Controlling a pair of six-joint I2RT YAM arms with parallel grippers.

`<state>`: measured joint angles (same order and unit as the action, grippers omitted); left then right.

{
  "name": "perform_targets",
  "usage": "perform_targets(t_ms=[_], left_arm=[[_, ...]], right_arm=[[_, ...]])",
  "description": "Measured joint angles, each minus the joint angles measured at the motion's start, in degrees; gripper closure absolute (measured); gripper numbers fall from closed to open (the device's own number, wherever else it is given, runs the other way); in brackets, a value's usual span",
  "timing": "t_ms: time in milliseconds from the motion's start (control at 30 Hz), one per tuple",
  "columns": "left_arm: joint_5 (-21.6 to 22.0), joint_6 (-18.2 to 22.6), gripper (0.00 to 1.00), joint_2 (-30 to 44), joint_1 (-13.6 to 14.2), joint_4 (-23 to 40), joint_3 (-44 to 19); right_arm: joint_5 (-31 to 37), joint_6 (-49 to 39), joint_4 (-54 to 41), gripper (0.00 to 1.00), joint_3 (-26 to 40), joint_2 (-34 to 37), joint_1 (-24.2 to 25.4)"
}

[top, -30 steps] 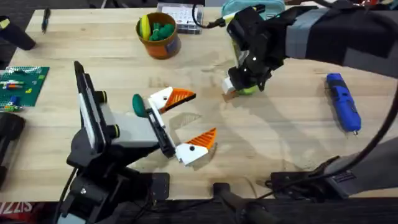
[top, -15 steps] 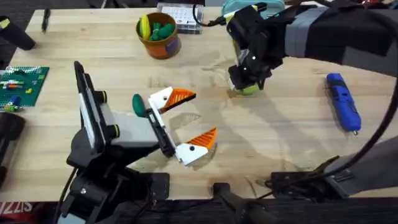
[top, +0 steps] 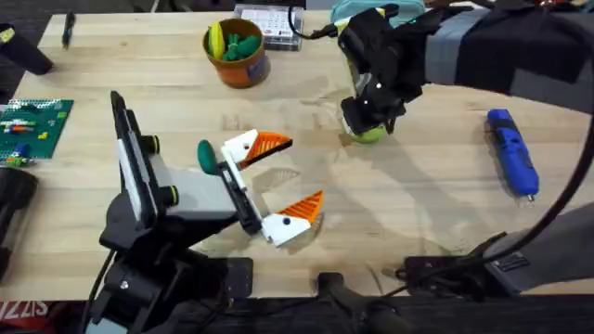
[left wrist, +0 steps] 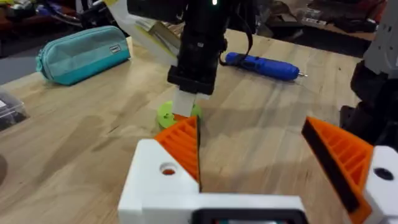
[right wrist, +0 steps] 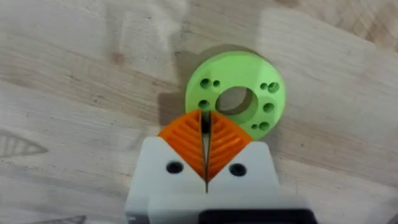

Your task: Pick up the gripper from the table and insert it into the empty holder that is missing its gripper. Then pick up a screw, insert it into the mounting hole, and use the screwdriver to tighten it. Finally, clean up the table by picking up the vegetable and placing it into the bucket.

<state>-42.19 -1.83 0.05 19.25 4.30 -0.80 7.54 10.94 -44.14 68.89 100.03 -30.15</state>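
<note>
The right tool (right wrist: 205, 146) is clenched, its orange ribbed pads pressed together with only a thin dark sliver between their tips; whether that sliver is a small screw pinched there or just a shadow is hard to say. It hangs tip-down right at the near edge of a lime-green ring (right wrist: 236, 99), a flat disc with a centre hole and small holes round it, lying on the wooden tabletop (top: 418, 204). From above, the right arm reaches in from the far right and covers most of that ring. The left tool (top: 278, 186) is released, its two white-and-orange fingers spread wide and high over the middle of the tabletop. The dark-green vegetable (top: 206, 155) lies just beside its upper finger. The blue screwdriver (top: 512, 153) lies flat near the right edge, well apart from both tools. The orange bucket (top: 237, 51) stands at the far side, with yellow and green toy pieces in it. A teal pouch (left wrist: 84, 53) lies at the far edge.
</note>
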Motion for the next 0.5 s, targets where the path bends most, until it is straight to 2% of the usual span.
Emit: perform_targets(t_ms=[300,500], left_arm=[[0.0,0.0,0.011,0.0,0.0,0.0,0.0],[0.0,0.0,0.011,0.0,0.0,0.0,0.0]], right_arm=[[-0.3,-0.2,-5.5,0.994,6.5,-1.0,0.0],[-0.6,-0.8,-5.0,0.994,6.9,-8.8,0.0]])
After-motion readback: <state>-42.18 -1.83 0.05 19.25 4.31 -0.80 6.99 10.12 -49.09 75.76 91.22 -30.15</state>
